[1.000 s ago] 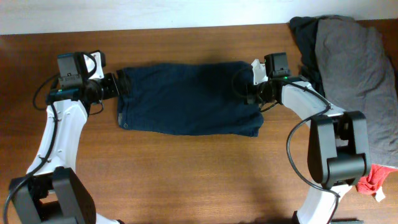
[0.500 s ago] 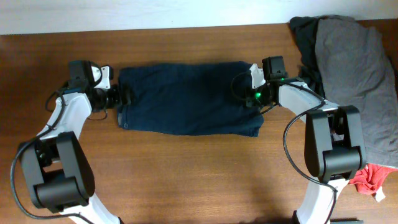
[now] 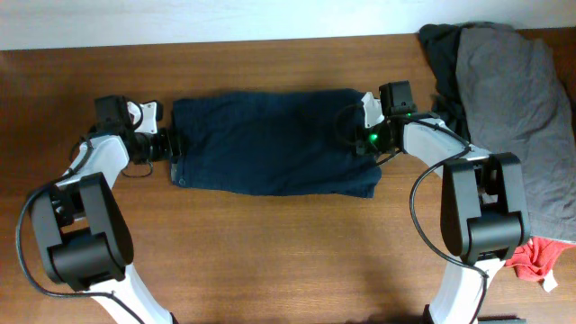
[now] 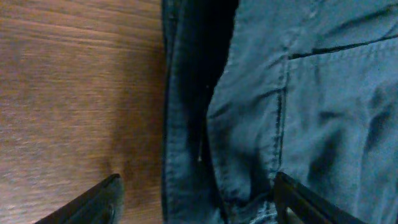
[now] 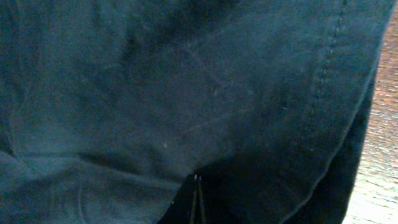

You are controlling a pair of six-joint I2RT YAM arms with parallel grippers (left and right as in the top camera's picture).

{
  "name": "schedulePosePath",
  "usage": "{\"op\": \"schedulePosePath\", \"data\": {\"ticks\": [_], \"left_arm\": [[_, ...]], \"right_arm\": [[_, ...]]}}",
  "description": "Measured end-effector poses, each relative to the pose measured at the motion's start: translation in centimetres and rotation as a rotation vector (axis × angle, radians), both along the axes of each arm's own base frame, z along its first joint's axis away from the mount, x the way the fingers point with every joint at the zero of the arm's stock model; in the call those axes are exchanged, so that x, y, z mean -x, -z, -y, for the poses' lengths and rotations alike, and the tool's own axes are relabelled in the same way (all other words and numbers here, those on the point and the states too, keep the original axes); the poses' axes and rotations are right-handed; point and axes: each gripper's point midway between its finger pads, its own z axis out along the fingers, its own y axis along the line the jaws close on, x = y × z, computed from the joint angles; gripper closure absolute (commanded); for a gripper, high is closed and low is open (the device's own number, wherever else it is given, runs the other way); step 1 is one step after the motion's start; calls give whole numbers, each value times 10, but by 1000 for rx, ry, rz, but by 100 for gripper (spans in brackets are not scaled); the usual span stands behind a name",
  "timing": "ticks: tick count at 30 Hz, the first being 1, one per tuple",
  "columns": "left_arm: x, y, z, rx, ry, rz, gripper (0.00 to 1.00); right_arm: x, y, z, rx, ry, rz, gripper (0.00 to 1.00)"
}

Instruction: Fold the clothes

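Note:
The dark navy shorts [image 3: 270,144] lie flat across the middle of the table, folded into a wide band. My left gripper [image 3: 176,146] is at their left edge. In the left wrist view [image 4: 199,202] its fingers are open and straddle the stitched hem of the shorts [image 4: 298,93], low over the wood. My right gripper [image 3: 358,135] is on the shorts' right end. In the right wrist view [image 5: 196,200] its fingers are pressed together with the navy fabric [image 5: 186,93] puckering at their tips.
A pile of grey cloth [image 3: 513,99] over a charcoal piece [image 3: 441,45] lies at the back right. A small red piece [image 3: 538,256] lies at the right front. Bare wooden table [image 3: 270,252] lies in front of the shorts.
My left arm has swung round and its gripper has come down to the shorts' left edge. My right gripper shifted slightly, then stayed still. The shorts look unmoved.

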Motion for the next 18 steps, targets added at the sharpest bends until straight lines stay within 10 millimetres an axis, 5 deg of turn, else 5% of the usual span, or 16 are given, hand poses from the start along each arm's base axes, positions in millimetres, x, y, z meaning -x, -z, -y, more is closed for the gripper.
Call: {"op": "schedulePosePath", "data": {"ticks": [9,12,15,18], "left_arm": [[0,-1,18,53,52,9,43],[1,7,29,60,73,-6,63],[0,12,36,69,88,-12,96],[0,15,39,82,93,-16,99]], "right_arm": [[0,0,0,0,0,-1,96],[0,0,0,0,0,-1,96],[1,0,0,0,0,-3,96],[3,1,0,1,1,-14,96]]}}
